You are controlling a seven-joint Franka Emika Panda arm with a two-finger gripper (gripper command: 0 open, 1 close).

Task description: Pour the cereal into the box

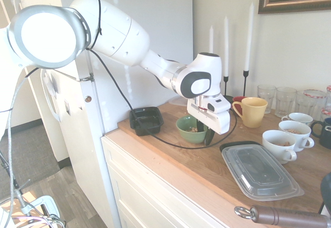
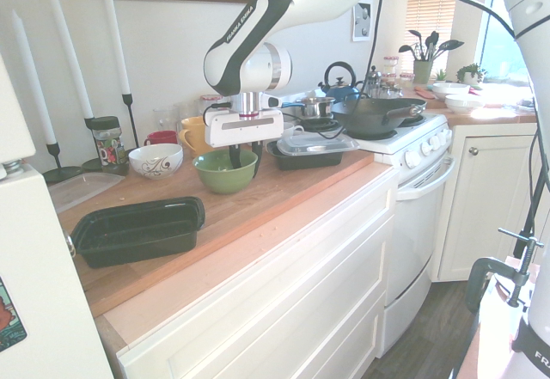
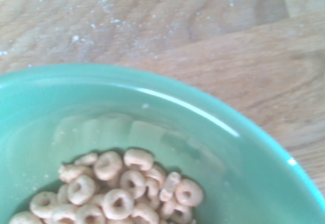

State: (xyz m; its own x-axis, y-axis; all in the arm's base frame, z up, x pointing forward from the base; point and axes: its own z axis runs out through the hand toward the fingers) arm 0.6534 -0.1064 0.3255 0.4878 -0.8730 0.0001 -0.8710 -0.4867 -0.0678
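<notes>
Your gripper (image 1: 202, 133) points straight down at the green bowl (image 1: 189, 130), one finger (image 1: 199, 126) inside it and the other (image 2: 258, 155) outside, so the jaws straddle the rim on the side nearer the lidded container; they stand partway in, and you cannot tell from these views whether they already pinch the wall. Look in the wrist view and you see the cereal (image 3: 119, 191): small tan rings heaped loosely on the floor of that green bowl, with the bare wood of the counter (image 3: 203, 31) beyond the rim, dusted with pale crumbs.

Your box (image 1: 146, 120), the black rectangular tray, sits on the countertop to the left of the bowl in the first exterior view, near the counter's left end and just apart from the bowl. To the right of the bowl you have a yellow mug (image 1: 252, 111), then a rectangular container with a clear lid (image 1: 260, 172) toward the near edge, and white cups (image 1: 280, 145) beside it, at least one holding brownish bits. Drinking glasses (image 1: 276, 100) stand along the far wall, with tall white candles (image 1: 249, 30) in dark holders behind the arm
</notes>
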